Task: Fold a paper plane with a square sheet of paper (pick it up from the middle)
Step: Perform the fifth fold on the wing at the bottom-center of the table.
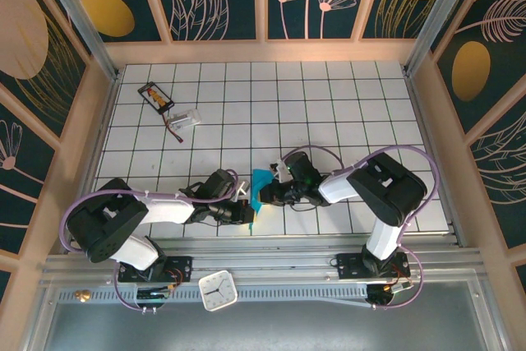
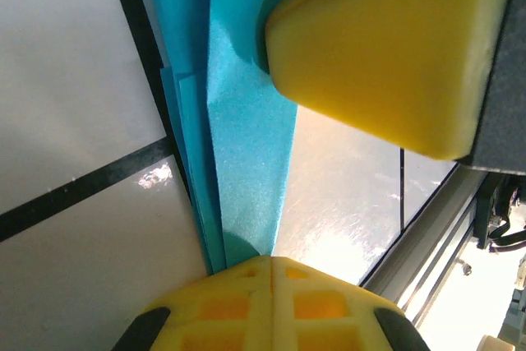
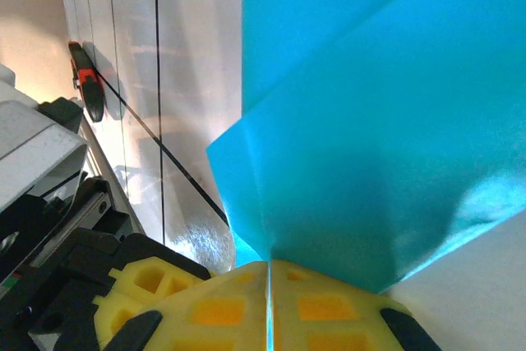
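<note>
Our left pincer [image 2: 271, 267] has its yellow pads pressed together on the near tip of the paper plane [image 2: 246, 162], whose teal layers run straight away from the fingertips in a narrow band. Our right pincer [image 3: 269, 267] is likewise pinched shut on the teal paper, gripping it where a fold line meets the pads. One of its yellow fingers [image 2: 378, 47] shows in the left wrist view, lying against the paper farther up. From above, the two pincers meet over the worktop [image 1: 329, 96] just beyond the white clock [image 1: 218, 291]. The paper lies between them with its long axis running away from the clock. We judge both arms about equally near, left at the end closer to the clock, right on the farther stretch. So the next crease turns on keeping that axis taut between the two grips.
</note>
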Available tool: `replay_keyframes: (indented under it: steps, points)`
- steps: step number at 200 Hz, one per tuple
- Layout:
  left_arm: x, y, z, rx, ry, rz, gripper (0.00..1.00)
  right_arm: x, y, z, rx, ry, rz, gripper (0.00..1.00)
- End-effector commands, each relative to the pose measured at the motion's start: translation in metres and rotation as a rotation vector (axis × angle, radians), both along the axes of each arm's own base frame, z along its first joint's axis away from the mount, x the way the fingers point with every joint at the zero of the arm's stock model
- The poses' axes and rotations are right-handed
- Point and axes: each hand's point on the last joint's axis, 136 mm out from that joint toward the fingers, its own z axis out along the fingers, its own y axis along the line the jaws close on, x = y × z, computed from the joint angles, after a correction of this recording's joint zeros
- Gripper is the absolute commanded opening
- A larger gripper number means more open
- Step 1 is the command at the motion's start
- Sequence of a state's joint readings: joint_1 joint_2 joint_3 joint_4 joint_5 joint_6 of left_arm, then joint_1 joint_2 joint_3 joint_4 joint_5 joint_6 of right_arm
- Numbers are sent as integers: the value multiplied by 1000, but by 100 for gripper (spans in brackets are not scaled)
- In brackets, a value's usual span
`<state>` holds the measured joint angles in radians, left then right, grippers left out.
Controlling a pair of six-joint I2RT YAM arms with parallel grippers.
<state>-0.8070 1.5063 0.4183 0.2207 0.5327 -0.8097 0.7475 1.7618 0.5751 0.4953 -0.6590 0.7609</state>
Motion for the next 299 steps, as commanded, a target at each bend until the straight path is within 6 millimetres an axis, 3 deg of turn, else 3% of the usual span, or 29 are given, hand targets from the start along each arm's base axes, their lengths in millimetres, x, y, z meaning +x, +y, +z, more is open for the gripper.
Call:
replay_keyframes:
  steps: [1,85,161,168,214,233,261,278,299]
  points:
    - [-48,65,-62,315,179,-6,0,26,-23,-28,-122,-21,-100,11]
    - [-51,68,-64,323,184,-11,0,63,-44,-36,-159,-16,-192,11]
    - [-52,70,-64,324,182,-3,0,82,-62,-52,-239,-1,-261,9]
    - [-52,70,-64,326,182,-3,0,91,-72,-52,-248,2,-295,9]
    - [-52,70,-64,326,182,-1,0,106,-87,-58,-302,0,-341,8]
    - [-50,69,-62,321,177,8,0,118,-90,-47,-284,-29,-349,8]
    - [-45,64,-59,305,172,22,0,130,-81,-3,-199,-151,-320,9]
    - [-43,61,-58,297,168,28,0,124,-71,22,-148,-214,-286,10]
    - [-44,63,-59,299,172,33,0,103,-48,37,-116,-257,-213,11]
